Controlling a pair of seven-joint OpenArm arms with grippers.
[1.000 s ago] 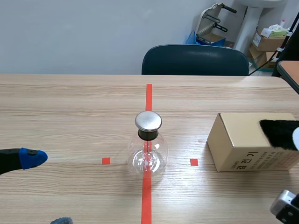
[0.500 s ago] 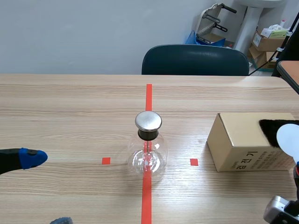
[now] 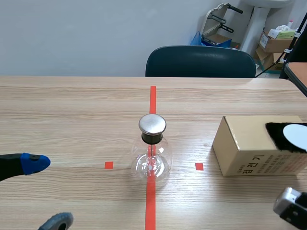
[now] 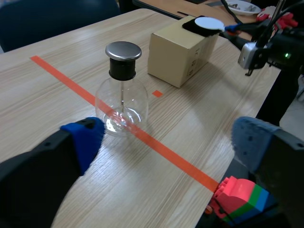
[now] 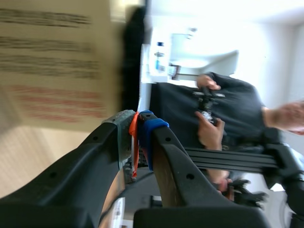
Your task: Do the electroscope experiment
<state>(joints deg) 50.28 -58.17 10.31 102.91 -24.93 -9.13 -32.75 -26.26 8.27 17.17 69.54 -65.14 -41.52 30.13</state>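
Observation:
The electroscope (image 3: 152, 151), a clear glass flask with a metal cap, stands on the red tape line at the table's middle. To its right a cardboard box (image 3: 254, 148) carries a black cloth (image 3: 277, 134). A white disc (image 3: 295, 132) rests on that cloth. My right gripper (image 5: 137, 126) is shut on the disc's thin orange handle (image 5: 134, 142), beside the box. The left wrist view shows the same disc (image 4: 209, 23) and the right gripper (image 4: 231, 28) behind it. My left gripper (image 4: 168, 140) is open, low at the near left, short of the flask (image 4: 122, 95).
A dark chair (image 3: 200, 61) stands behind the far table edge. Coloured toy bricks (image 4: 237, 197) lie below the table's near edge. A person (image 5: 209, 109) holding controllers shows beyond the box in the right wrist view. Boxes and clutter (image 3: 276, 40) sit at the back right.
The white disc has shifted left from the picture's right edge and now lies on the black cloth. The right arm's wrist moved with it. The left gripper's lower finger rose slightly into view.

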